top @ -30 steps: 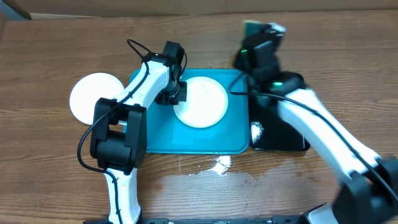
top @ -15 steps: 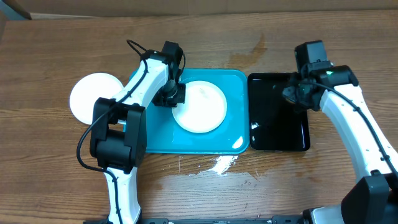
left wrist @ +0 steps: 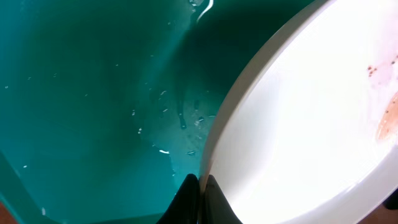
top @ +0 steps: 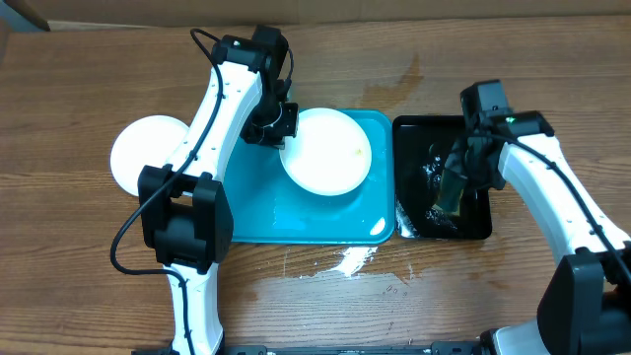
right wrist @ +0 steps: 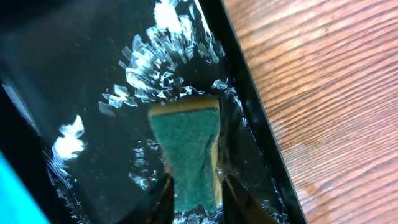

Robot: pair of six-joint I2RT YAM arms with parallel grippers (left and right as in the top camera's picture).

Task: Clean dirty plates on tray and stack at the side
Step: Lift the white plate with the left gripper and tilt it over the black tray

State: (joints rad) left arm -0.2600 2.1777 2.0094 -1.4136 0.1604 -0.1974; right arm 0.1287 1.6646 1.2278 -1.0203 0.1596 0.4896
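A white plate [top: 326,150] with small brown smears [left wrist: 385,118] is tilted over the turquoise tray [top: 256,217]. My left gripper [top: 279,128] is shut on the plate's left rim [left wrist: 214,155], holding it lifted. A second white plate [top: 143,153] lies on the table left of the tray. My right gripper [top: 468,174] is letting go of a green and yellow sponge [right wrist: 186,152], dipped in the water of the black tray [top: 414,133]. The third plate is out of view.
Spilled water [top: 345,262] lies on the wooden table in front of the turquoise tray. A damp stain [top: 404,79] marks the wood behind the trays. The black tray's right wall [right wrist: 249,99] borders bare wood.
My left gripper has lifted and tilted the plate. My right arm swung from above the turquoise tray to the black tray and lowered the sponge into its water.
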